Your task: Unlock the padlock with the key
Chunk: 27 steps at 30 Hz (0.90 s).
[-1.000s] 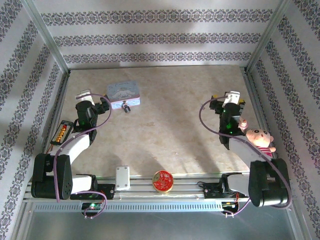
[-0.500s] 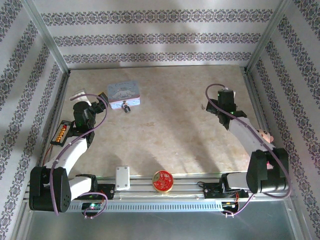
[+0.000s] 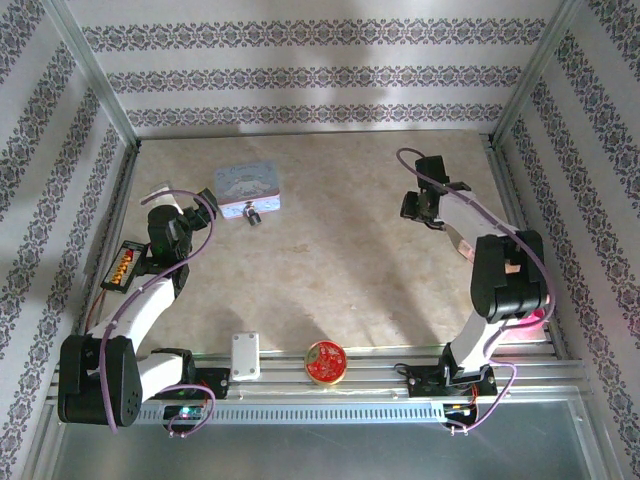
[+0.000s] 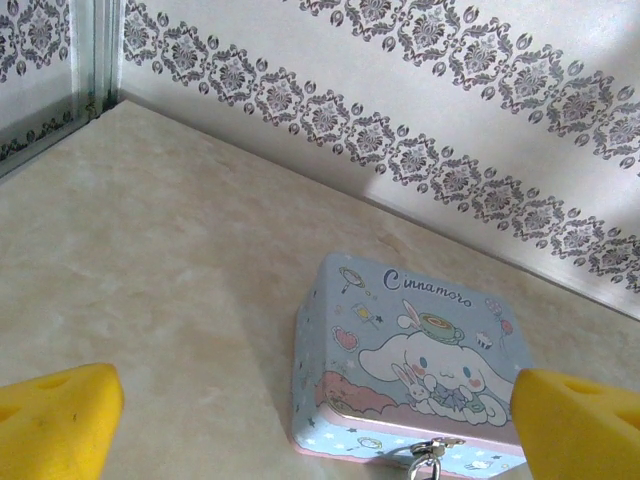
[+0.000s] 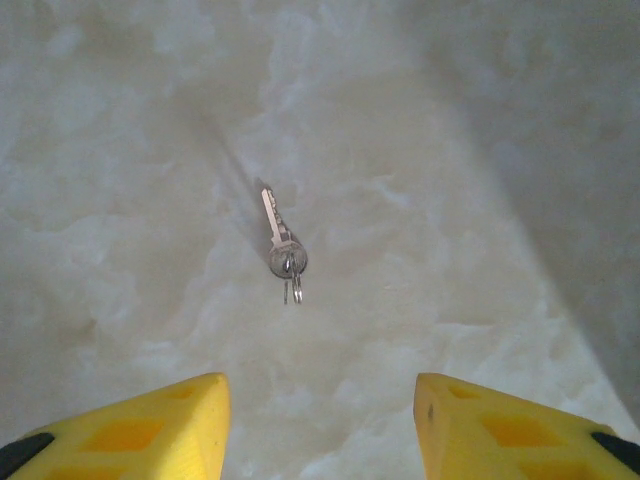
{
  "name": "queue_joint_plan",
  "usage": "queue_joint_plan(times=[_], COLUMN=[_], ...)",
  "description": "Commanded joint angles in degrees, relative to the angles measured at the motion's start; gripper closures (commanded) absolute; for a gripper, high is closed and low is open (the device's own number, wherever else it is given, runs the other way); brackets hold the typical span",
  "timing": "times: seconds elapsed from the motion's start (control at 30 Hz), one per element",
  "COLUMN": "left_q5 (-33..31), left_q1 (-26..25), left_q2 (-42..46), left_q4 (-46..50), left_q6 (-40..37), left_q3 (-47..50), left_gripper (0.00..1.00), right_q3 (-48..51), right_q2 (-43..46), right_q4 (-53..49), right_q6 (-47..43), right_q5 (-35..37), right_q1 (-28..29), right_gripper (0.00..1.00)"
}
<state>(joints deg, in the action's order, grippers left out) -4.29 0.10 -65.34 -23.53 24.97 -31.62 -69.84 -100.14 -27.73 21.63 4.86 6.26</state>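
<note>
Here, the left pincer stands with its yellow fingers spread wide apart and nothing between them. It faces a pale blue rectangular cartoon tin that sits on the far left part of the beige marbled table. The tiny dark grey metal padlock is at the tin's near side, right against it. In the left wrist view its thin loop shackle reaches up to the clasp on the tin's near edge, and the lower body is cut off by the frame.

The right pincer hovers over the far right part of the table, pointing down. Its two yellow fingers are parted, with bare table showing in the gap. The small silver metal key stands propped up on the table just beyond the fingertips, roughly in line with the gap and touched by neither finger. Its blade points away and slightly left, and a little wire ring hangs off its near end.

Along the near rail rest a round red disc and, to its left, a white rectangular block.
</note>
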Motion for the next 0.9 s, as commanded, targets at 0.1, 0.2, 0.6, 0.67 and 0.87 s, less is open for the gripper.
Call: queue_joint_plan(times=[0.1,0.2,0.6,0.67,0.87], left_q5=[0.82,0.92,1.43,1.57,2.09], left_q1=[-0.01,0.01,-0.01,-0.01,-0.01], left_q2=[1.2,0.81,0.09,0.02,-0.93], left_q4=[1.08,1.32,1.91,1.6,1.22], left_q6=[1.16,1.17,1.81,1.95,2.53], left_q3=[0.21,-0.19,-0.45,-0.29,-0.6], left_gripper=[0.01,0.01,0.01,0.01,0.01], right_q3=[-5.64,-7.49,-11.7,-11.81,-12.81], right_q2=[-5.55,-7.44,-12.52,-12.89,-14.49], right_q4=[-3.89,-4.42,-6.0,-6.07,-6.29], right_q6=[-1.51,-1.68,-2.99,-3.06,-3.96], right_q5=[-1.3,-1.72,-3.94,-4.31,-5.6], right_q1=[0.08,-0.35,-1.7,-2.02,-2.39], right_gripper=[0.48,0.48,0.47,0.47,0.48])
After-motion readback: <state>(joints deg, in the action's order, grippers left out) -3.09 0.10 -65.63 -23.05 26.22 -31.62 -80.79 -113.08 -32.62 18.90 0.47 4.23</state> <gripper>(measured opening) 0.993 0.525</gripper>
